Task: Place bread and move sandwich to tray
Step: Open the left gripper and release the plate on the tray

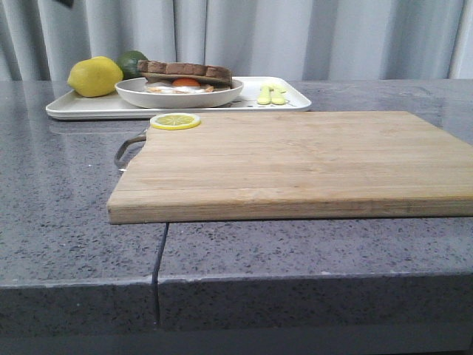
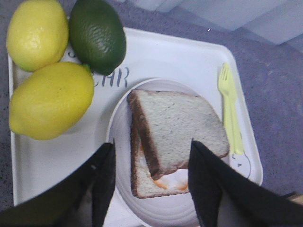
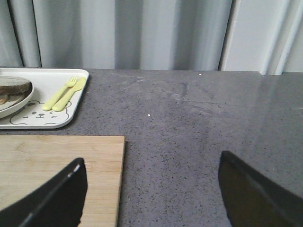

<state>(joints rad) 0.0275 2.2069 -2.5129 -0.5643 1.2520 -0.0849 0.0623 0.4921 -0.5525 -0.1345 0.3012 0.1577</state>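
The sandwich [image 1: 186, 78] sits on a round white plate [image 1: 177, 96] that rests on the white tray [image 1: 89, 107] at the back left. In the left wrist view the bread [image 2: 177, 127], a pale slice with a dark crust, lies askew on top of the egg-topped slice [image 2: 156, 187]. My left gripper [image 2: 152, 144] hovers open above the plate [image 2: 156, 213], one finger on each side of the sandwich and touching nothing. My right gripper [image 3: 151, 158] is open and empty over the grey counter, beside the cutting board's edge. Only the tip of my left gripper shows in the front view.
Two lemons [image 2: 38, 30] [image 2: 49, 99] and a lime [image 2: 97, 33] share the tray [image 2: 180, 56] with a pale green fork and spoon [image 2: 229, 109]. A bamboo cutting board [image 1: 295, 163] lies in front of the tray, a lemon slice [image 1: 175, 120] on its far corner. Curtains hang behind.
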